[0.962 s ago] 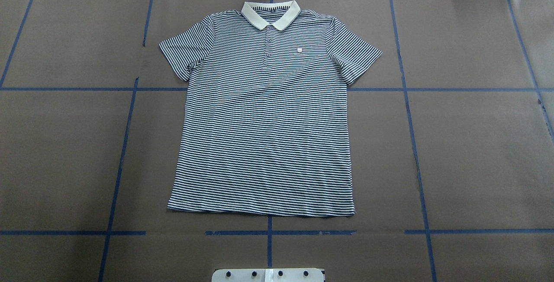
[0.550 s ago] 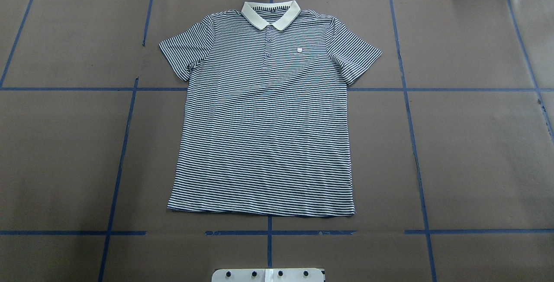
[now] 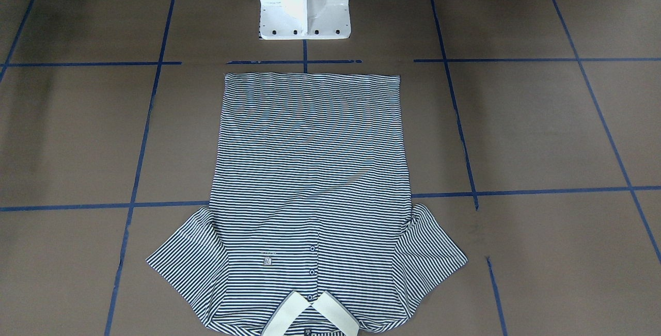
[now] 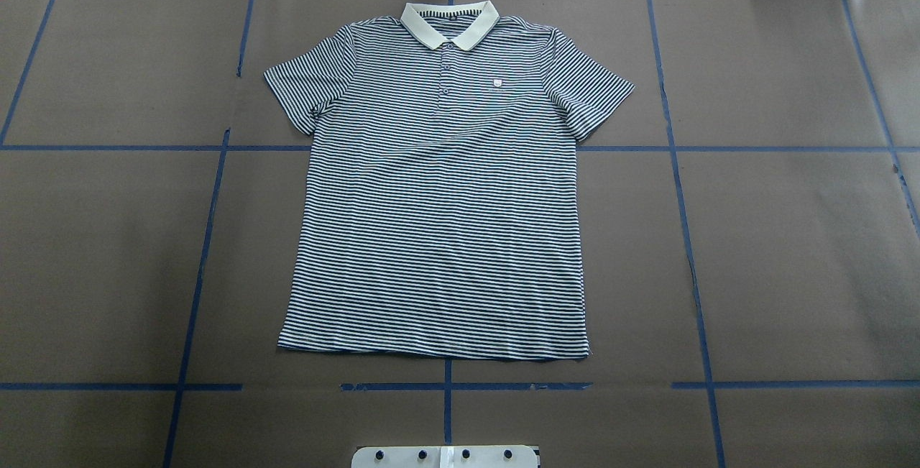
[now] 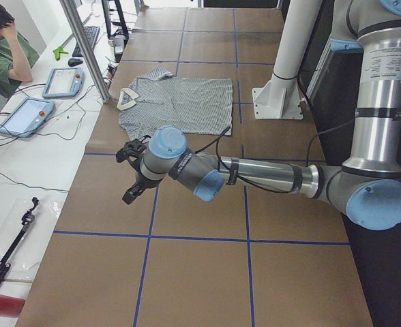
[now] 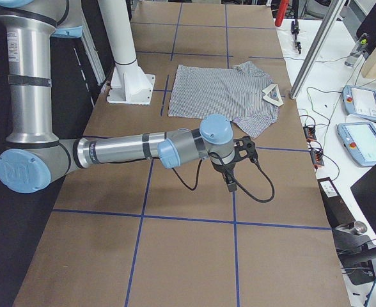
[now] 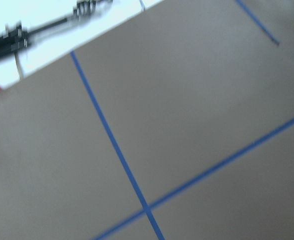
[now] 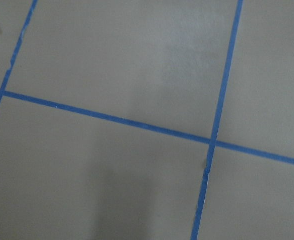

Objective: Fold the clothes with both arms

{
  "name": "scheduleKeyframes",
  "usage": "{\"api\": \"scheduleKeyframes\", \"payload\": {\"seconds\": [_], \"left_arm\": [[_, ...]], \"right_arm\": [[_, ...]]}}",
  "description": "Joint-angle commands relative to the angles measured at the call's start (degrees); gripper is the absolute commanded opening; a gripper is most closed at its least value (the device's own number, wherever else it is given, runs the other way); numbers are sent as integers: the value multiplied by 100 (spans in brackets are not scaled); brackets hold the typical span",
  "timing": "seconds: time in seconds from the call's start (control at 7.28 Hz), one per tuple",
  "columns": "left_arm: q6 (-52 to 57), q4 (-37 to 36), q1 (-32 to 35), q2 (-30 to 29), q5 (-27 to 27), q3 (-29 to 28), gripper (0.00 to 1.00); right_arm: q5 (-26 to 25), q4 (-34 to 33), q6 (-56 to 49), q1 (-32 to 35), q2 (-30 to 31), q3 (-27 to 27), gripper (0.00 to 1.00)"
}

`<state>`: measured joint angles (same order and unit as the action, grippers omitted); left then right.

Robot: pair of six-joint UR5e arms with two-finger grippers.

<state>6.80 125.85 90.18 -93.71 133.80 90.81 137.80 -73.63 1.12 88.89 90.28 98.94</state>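
Shirt: hasn't budged, flat, collar at 12 o'clock (zero folds yet).
Left claw: hanging well apart from it, can't tell its opening.
Right claw: also well apart from it, can't tell its opening either.

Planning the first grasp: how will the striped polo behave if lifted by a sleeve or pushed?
Probably floppy: the polo shirt lies flat with soft ripples, so it should drape from the lifted sleeve. Pushed, it would likely bunch rather than slide on the brown paper. Its collar looks stiffer.
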Motion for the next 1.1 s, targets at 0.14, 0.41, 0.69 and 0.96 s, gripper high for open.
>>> {"api": "scheduleKeyframes", "payload": {"seconds": [0.14, 0.41, 0.69, 0.96], "left_arm": [[-522, 466, -35, -341, 24, -363, 100], [-531, 475, -114, -358, 24, -354, 100], [-531, 589, -167, -350, 24, -371, 100], [-531, 598, -194, -350, 24, -363, 100]], "right_arm": [[-34, 700, 648, -475, -893, -550, 99], [-931, 1058, 2611, -1693, -1651, -622, 99], [-2095, 1735, 4335, -2925, -2580, -1478, 99], [-3019, 1940, 5142, -3630, -2979, -2095, 78]]}}
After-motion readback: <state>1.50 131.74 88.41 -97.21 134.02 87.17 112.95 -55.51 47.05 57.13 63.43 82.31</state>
